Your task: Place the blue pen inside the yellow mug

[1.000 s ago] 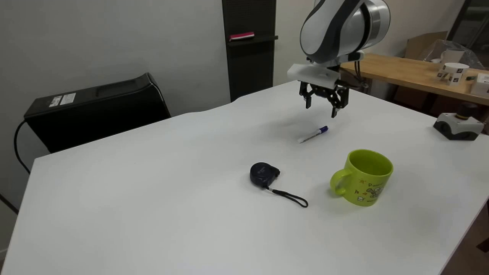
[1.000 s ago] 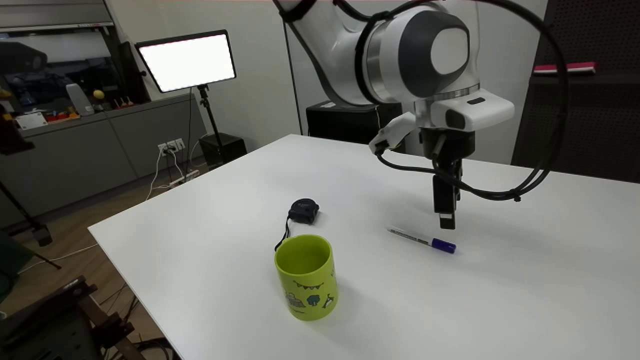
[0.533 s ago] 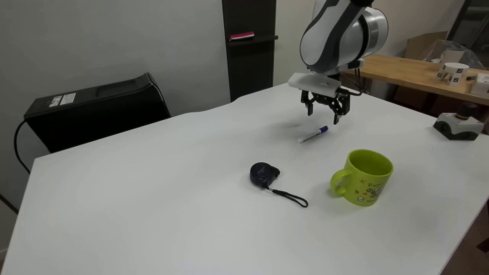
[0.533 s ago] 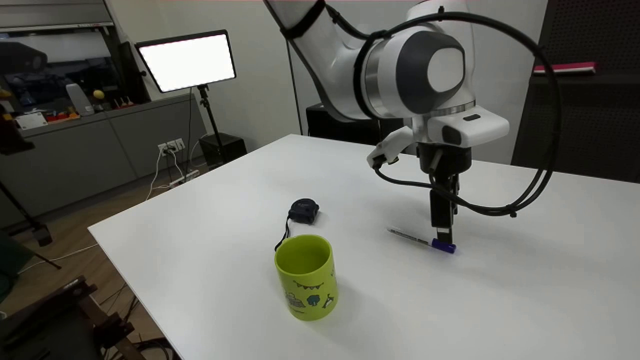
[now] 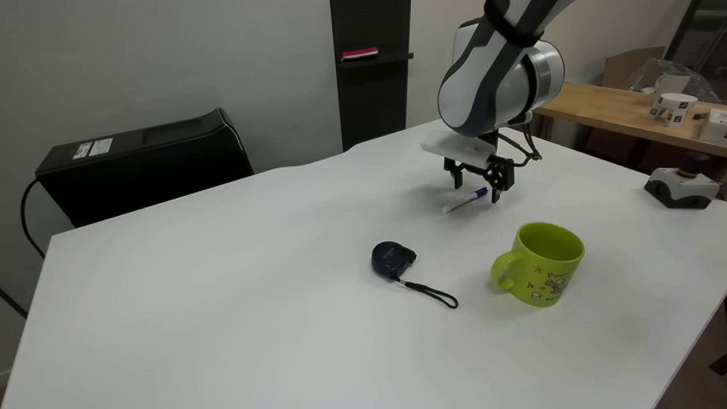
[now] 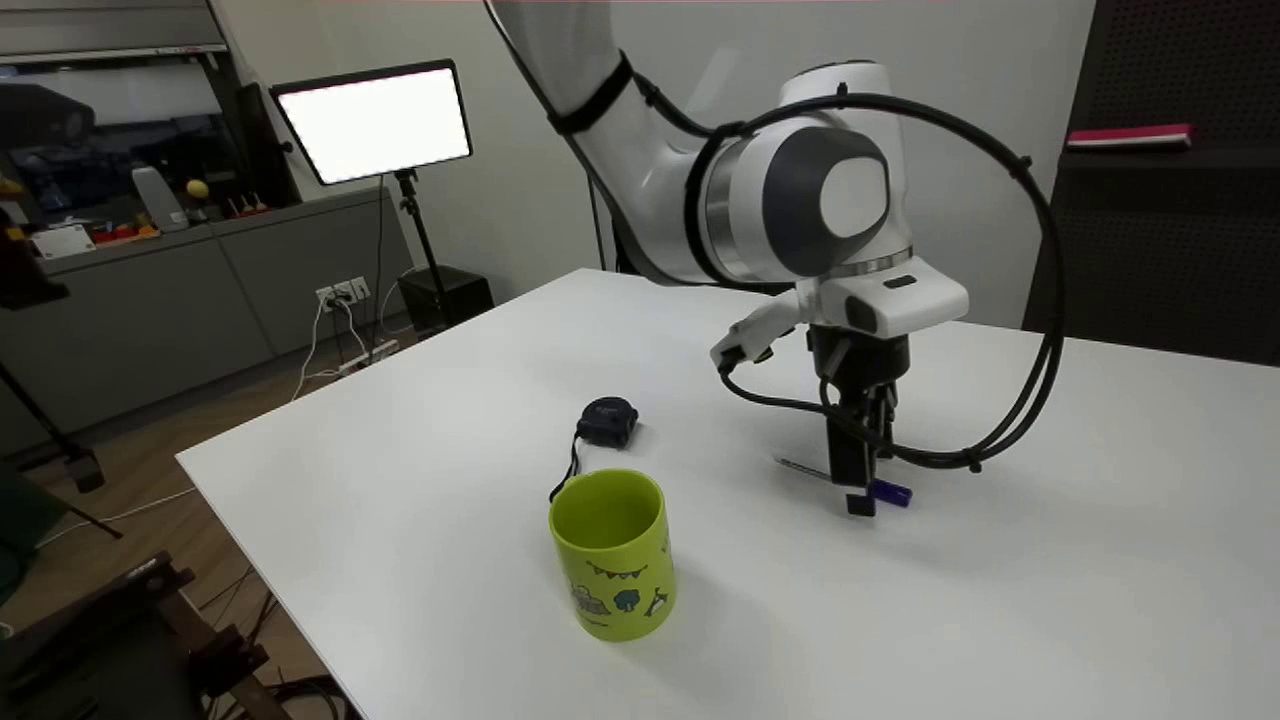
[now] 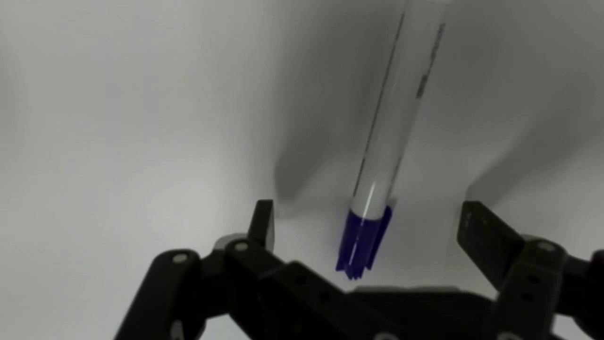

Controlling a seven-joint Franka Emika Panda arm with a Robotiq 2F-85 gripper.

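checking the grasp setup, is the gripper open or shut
Open: in the wrist view the gripper shows its fingers apart, with gaps on both sides of the blue-capped pen.

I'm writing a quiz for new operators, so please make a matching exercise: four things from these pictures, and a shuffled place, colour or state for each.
1) claw
2) pen
3) mug
4) round gadget

A) upright, yellow-green
B) dark, with a looped cord
C) open, gripping nothing
D) on the white table, blue at one end

Pairs: 1-C; 2-D; 3-A; 4-B
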